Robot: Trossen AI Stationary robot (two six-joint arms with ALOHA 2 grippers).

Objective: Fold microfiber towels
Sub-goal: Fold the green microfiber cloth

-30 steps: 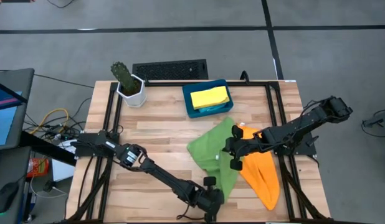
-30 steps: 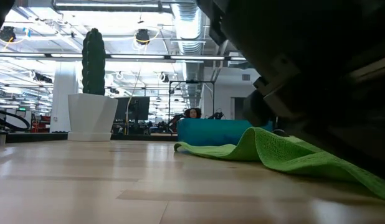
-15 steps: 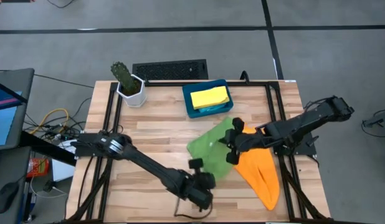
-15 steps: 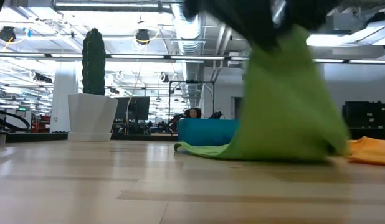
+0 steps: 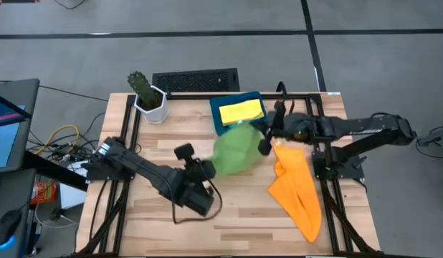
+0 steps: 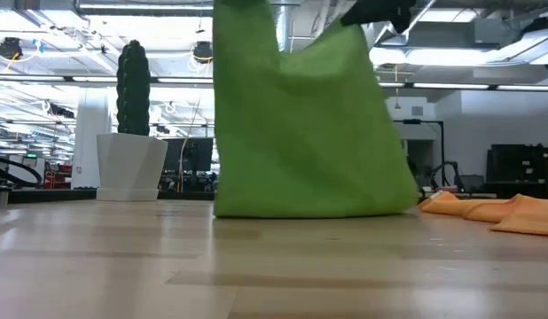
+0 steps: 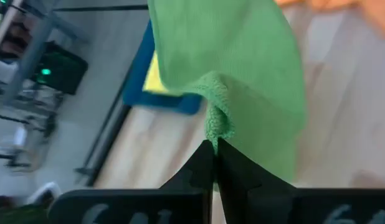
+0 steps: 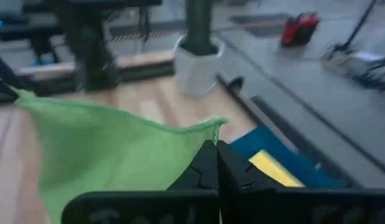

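Note:
A green towel (image 5: 236, 147) hangs spread between my two grippers over the middle of the table; in the low view the green towel (image 6: 301, 124) drops like a sheet, its lower edge (image 6: 309, 213) at about table height. My left gripper (image 5: 211, 166) is shut on its near-left corner and my right gripper (image 5: 264, 142) on its far-right corner. An orange towel (image 5: 297, 190) lies flat on the table's right side. A yellow towel (image 5: 241, 110) lies folded in the dark-blue tray (image 5: 220, 123). My left gripper pinches a bunched corner (image 7: 216, 127) of the green towel between its two shut fingers, which slant downward from the table's left. The cloth hangs below and spreads away toward the other gripper. My right gripper pinches the opposite corner (image 8: 216, 126) at its hemmed edge between its shut fingers, coming nearly level from the table's right. The top edge runs fairly straight from there toward the left gripper.
A cactus in a white pot (image 5: 148, 98) stands at the far left. The tray sits at the far middle, just behind the hanging towel. Bare wood (image 5: 164, 226) lies along the near edge and on the left.
Both grippers have risen with the green towel. The left one went from the table's near edge up and toward the middle-left; the right one went up and toward the far edge. The towel, which lay crumpled on the table, has been lifted and now hangs spread between them.

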